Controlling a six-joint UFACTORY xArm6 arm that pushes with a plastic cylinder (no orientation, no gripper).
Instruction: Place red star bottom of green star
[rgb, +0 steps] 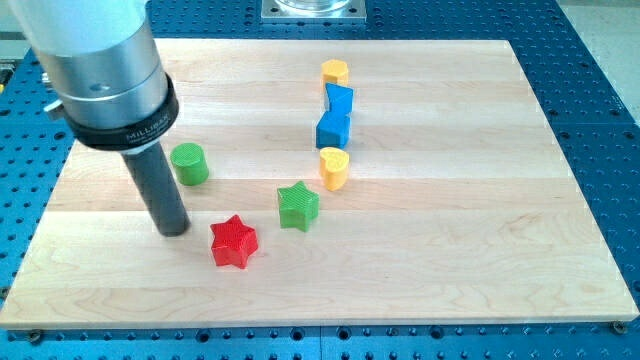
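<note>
The red star lies on the wooden board, toward the view's lower left of the green star. The two stars are apart by a small gap. My tip rests on the board just to the view's left of the red star, a short gap away, not touching it. The rod rises from there toward the view's upper left.
A green cylinder stands just above my tip. A yellow block sits up and right of the green star. Above it are two blue blocks and another yellow block. The board's bottom edge runs below the red star.
</note>
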